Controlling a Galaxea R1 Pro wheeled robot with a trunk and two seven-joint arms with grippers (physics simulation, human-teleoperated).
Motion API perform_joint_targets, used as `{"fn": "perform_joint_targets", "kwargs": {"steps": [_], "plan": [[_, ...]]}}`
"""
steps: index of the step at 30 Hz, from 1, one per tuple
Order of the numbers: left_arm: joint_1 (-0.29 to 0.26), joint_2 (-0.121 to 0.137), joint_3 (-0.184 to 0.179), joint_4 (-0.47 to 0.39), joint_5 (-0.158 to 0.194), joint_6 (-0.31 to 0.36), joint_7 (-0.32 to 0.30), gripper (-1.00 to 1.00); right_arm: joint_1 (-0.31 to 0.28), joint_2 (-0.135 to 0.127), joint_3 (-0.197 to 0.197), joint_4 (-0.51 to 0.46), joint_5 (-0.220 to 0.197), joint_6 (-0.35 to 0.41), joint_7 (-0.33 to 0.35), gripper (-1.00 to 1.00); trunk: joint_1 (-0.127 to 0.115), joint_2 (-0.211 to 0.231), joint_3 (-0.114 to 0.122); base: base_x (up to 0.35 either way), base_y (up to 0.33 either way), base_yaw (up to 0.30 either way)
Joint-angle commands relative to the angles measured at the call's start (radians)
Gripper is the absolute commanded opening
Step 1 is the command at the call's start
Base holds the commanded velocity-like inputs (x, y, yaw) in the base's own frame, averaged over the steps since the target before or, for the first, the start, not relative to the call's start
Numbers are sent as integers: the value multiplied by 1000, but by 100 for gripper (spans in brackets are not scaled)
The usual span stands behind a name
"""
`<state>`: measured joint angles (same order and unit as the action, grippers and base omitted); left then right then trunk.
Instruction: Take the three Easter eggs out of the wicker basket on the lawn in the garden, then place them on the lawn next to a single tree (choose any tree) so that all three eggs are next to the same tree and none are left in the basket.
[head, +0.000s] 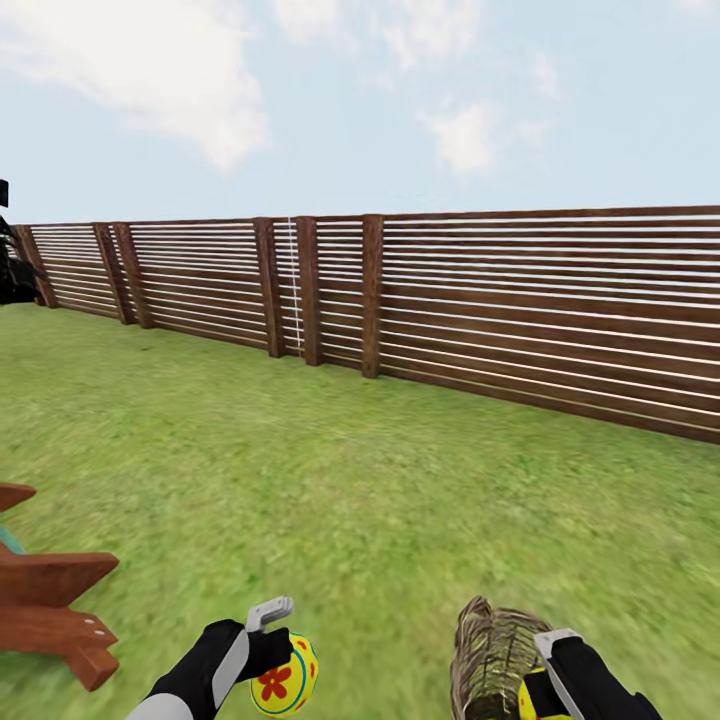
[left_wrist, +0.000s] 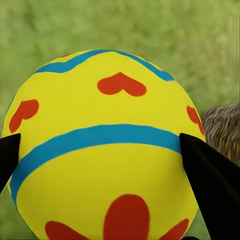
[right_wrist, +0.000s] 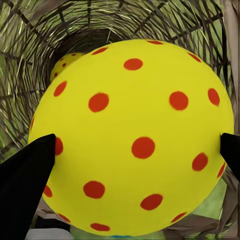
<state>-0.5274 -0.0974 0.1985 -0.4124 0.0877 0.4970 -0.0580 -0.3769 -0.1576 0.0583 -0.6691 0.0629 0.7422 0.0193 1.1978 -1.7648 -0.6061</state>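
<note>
clamped between the two black fingers (left_wrist: 212, 185) of the left gripper (head: 282, 640), a yellow easter egg (left_wrist: 102, 150) with blue bands and red hearts and petals is seen up close in the left wrist view; the jaws are closed against its two sides. from the head view this egg (head: 285, 678) is held above the lawn (head: 360, 480), just beside the wicker basket (head: 490, 655) and apart from it. a rim of the basket (left_wrist: 222, 127) is also caught at the edge of the left wrist view, beyond the egg.

a second egg (right_wrist: 132, 137), yellow with red dots, is gripped by the right gripper (head: 540, 680), whose dark fingers (right_wrist: 25, 175) are pressed on either side of it. it is held at the mouth of the wicker basket (right_wrist: 60, 30), the open weave ringing it on all sides. a third dotted egg (right_wrist: 67, 62) is seen deeper inside the basket, partly hidden behind the held one.

the basket is near the right arm; how it is supported cannot be told. well beyond the basket, the lawn is bounded by a brown slatted fence (head: 500, 310). a reddish wooden structure (head: 50, 610) is seen far to the basket's left.
</note>
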Motion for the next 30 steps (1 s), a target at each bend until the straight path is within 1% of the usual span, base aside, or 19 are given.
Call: {"fn": "perform_joint_targets", "kwargs": {"steps": [1,13,30], "plan": [[0,-1,5,-2,6,6,0,-100,0,-2,4,-1,6,9,2,-100,-4,7,2,0,0,0],[0,-2,5,-2,3,6,0,-100,-1,-5,2,-2,3,14,2,-100,-50,91,40,0,0,0],[0,-7,5,0,3,6,0,-100,0,0,5,-1,6,13,1,-100,-115,210,93,0,0,0]]}}
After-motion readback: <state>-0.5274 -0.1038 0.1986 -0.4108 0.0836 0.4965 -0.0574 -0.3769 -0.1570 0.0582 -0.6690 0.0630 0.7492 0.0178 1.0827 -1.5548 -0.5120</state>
